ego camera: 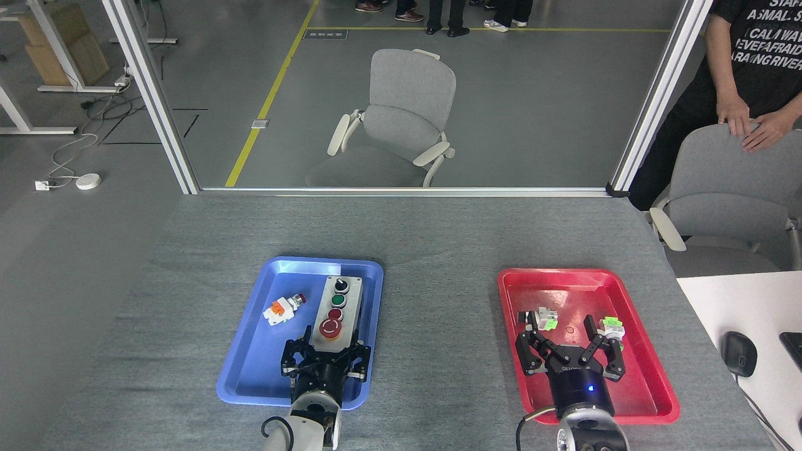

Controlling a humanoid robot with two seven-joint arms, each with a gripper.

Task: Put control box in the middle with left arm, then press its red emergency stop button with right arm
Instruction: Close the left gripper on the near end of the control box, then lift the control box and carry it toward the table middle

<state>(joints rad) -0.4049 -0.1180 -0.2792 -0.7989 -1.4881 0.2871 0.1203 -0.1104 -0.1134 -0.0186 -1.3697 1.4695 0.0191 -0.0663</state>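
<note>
My left gripper (324,359) straddles the near end of the control box (336,313), which lies lengthwise in the blue tray (250,369) close to its right rim, red emergency stop button (329,328) nearest me. My right gripper (569,351) hangs spread wide over the red tray (651,376). Between the trays the bench (438,326) is bare.

The left gripper (324,358) hides the control box's (337,307) near end
</note>
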